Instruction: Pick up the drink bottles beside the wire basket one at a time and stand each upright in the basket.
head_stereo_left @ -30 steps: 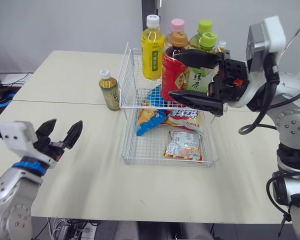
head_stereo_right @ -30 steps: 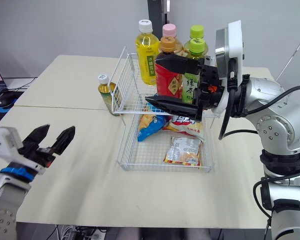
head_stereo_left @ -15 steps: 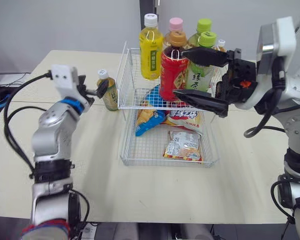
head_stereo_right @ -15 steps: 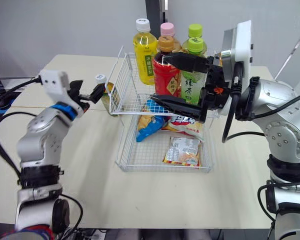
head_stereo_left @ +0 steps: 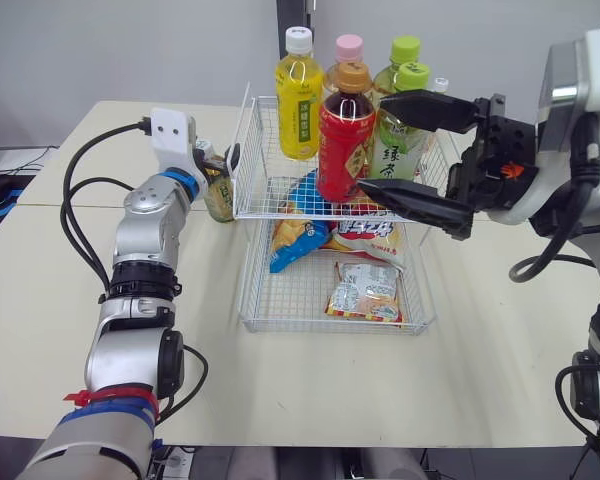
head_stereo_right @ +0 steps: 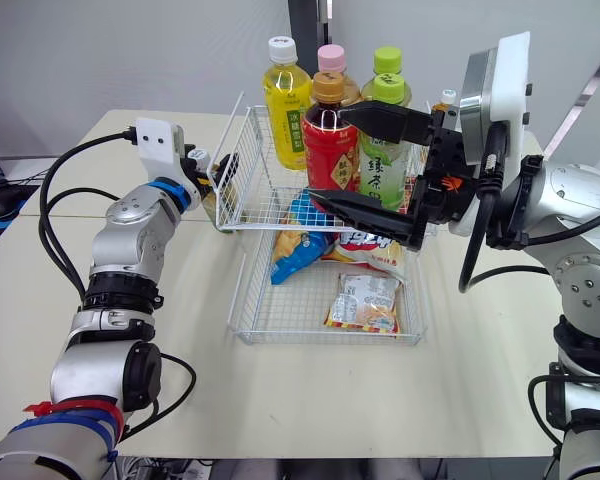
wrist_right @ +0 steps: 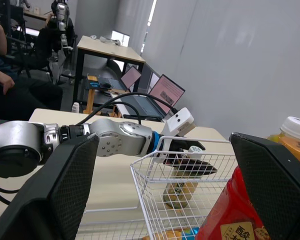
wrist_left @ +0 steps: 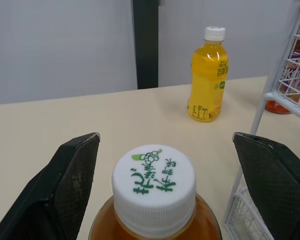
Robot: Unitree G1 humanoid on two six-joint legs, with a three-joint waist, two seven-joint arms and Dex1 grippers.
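As the small white-capped amber tea bottle (wrist_left: 154, 181) stands upright between the left gripper's (wrist_left: 165, 136) wide-spread, empty fingers, closing is judged next; the right gripper's (head_stereo_left: 375, 143) fingers likewise gape, holding nothing.

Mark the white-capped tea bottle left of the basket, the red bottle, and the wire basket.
white-capped tea bottle (wrist_left: 154, 182): left wrist view, top of its cap.
red bottle (head_stereo_left: 340, 140): left eye view, on its red label.
wire basket (head_stereo_left: 330, 322): left eye view, on its front wall.
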